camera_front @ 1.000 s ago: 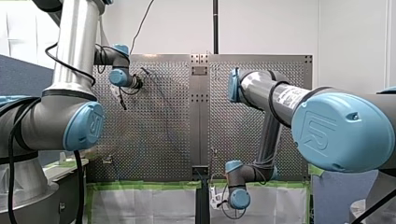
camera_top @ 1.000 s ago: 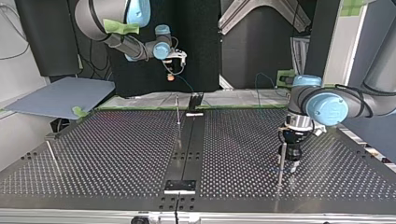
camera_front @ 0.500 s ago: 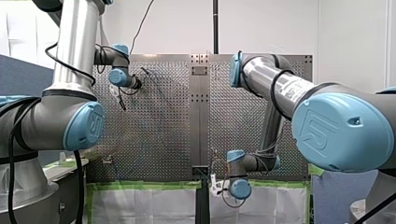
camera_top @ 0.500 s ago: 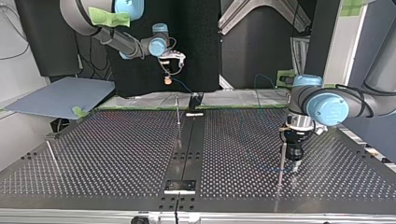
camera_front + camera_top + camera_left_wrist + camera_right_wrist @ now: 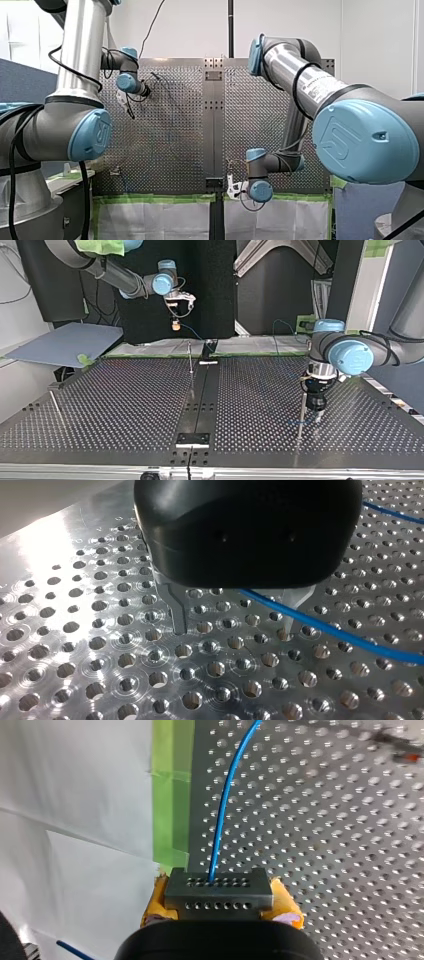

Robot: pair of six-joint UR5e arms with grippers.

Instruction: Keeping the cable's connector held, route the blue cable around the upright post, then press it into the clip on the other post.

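**Cable routing, connector in hand.** The connector (image 5: 219, 892), a small grey perforated block, is clamped between the yellow pads (image 5: 155, 902) of my right gripper (image 5: 176, 322), well apart from the upright post (image 5: 301, 412) and raised beyond the far edge of the table (image 5: 125, 400). From it the blue cable (image 5: 222, 815) is run across the table towards the post. There it passes between the spread metal fingers of my left gripper (image 5: 235, 627), which is set just beside the post. The cable is judged light, thin and limp, best guided close to the post. No container is shown, and the clip cannot be made out.
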